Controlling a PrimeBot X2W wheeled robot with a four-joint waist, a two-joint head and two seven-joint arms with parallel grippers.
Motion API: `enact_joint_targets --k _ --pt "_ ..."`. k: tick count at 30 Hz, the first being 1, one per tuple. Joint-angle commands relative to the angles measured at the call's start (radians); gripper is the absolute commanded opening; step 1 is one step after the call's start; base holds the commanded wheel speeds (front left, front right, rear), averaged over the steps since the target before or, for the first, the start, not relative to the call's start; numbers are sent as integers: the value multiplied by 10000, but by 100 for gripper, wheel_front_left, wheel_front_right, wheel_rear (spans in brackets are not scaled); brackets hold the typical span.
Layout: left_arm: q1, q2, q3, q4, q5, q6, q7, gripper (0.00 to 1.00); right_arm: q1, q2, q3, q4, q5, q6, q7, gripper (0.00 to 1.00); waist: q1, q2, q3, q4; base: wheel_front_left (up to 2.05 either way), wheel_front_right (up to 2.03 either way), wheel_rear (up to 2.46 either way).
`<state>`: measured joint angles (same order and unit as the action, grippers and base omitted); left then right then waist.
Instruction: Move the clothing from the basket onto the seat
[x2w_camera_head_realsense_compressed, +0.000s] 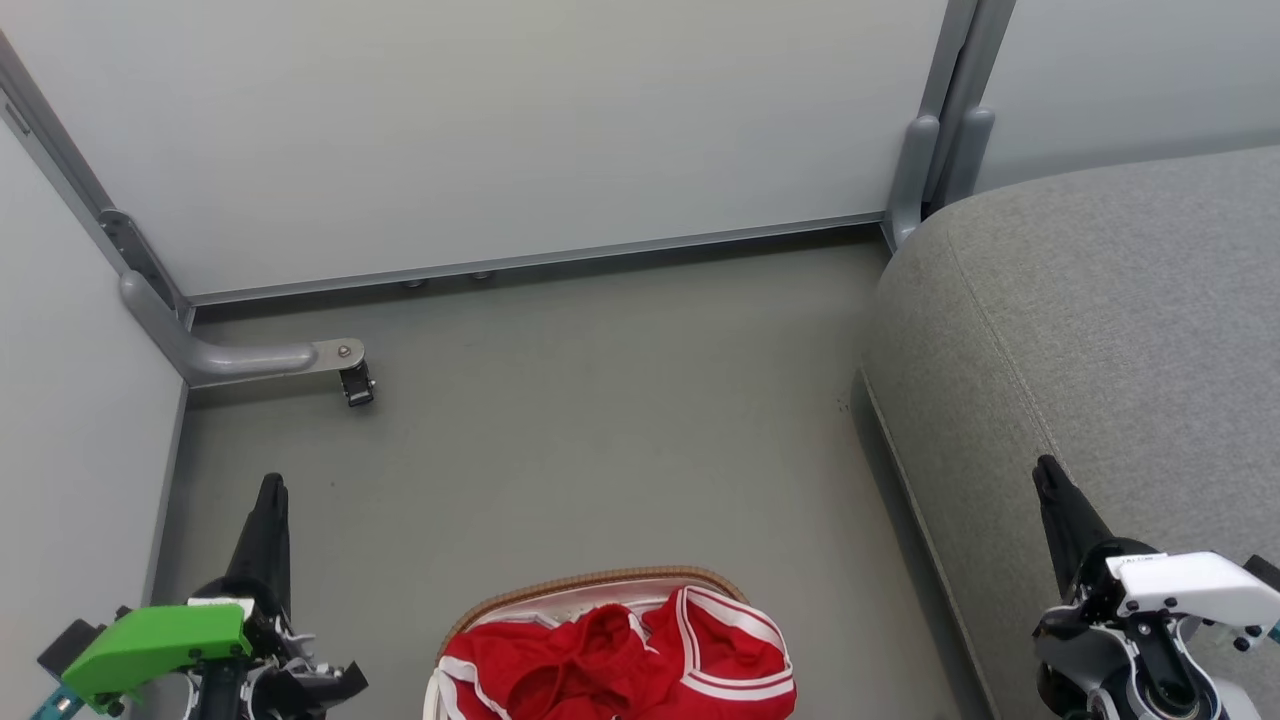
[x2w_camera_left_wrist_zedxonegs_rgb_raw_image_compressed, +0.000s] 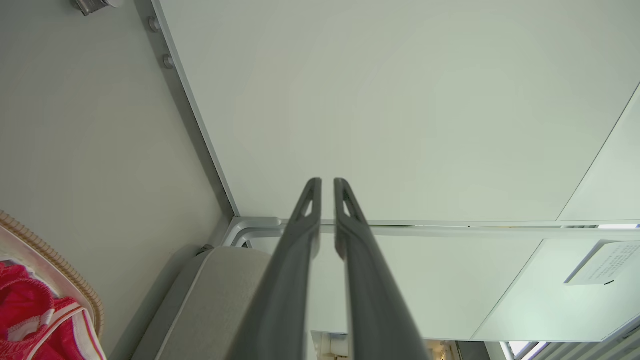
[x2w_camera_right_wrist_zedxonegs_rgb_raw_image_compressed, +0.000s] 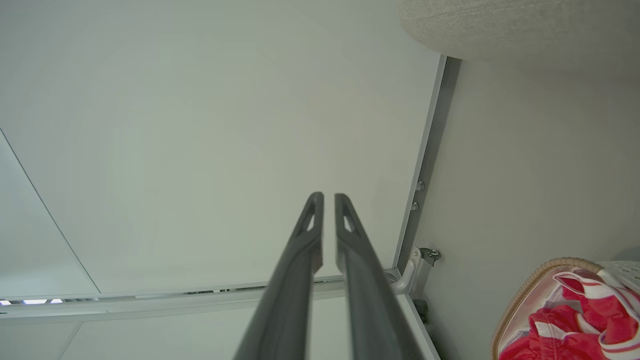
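Head view: basket (x2w_camera_head_realsense_compressed: 600, 579) w/ red clothing (x2w_camera_head_realsense_compressed: 620, 662)

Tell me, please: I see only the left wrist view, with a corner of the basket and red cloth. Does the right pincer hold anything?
Observer: No. In its wrist view the right pincer is shut and empty, pointing at a pale wall panel.
Operator: On which side of the basket is the seat?
Observer: In the head view the grey seat stands right of the basket, bare floor between them.
Operator: Is any clothing on the seat?
Observer: None on the part shown; the red clothing lies piled in the basket.
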<state>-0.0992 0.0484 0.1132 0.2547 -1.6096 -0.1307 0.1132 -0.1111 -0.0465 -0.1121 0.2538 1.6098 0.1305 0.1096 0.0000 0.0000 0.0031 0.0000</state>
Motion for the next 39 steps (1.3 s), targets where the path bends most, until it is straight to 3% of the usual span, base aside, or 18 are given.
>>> enact_joint_targets --k 1,12,16,31,39 --pt "44 -13 -3 69 2 0 -6 100 27 24 14 60 -6 0 -7 100 0 0 2 0 0 0 0" --pt "6 -2 -100 230 121 2 -312 100 -67 -86 475 -44 -397 0 -502 100 0 0 31 14 0 0 0" --pt "-32 204 -298 271 529 1 -615 100 -190 -224 517 26 -1151 1 -695 100 0 0 49 22 0 0 0" --pt "-72 496 -526 385 5046 1 -1339 100 -443 -252 801 181 -4998 1 -1327 100 0 0 104 74 0 0 0" --pt "-26 578 -706 454 6901 112 -1632 100 -592 -311 1090 386 -6567 1 -1621 100 0 0 104 97 0 0 0"
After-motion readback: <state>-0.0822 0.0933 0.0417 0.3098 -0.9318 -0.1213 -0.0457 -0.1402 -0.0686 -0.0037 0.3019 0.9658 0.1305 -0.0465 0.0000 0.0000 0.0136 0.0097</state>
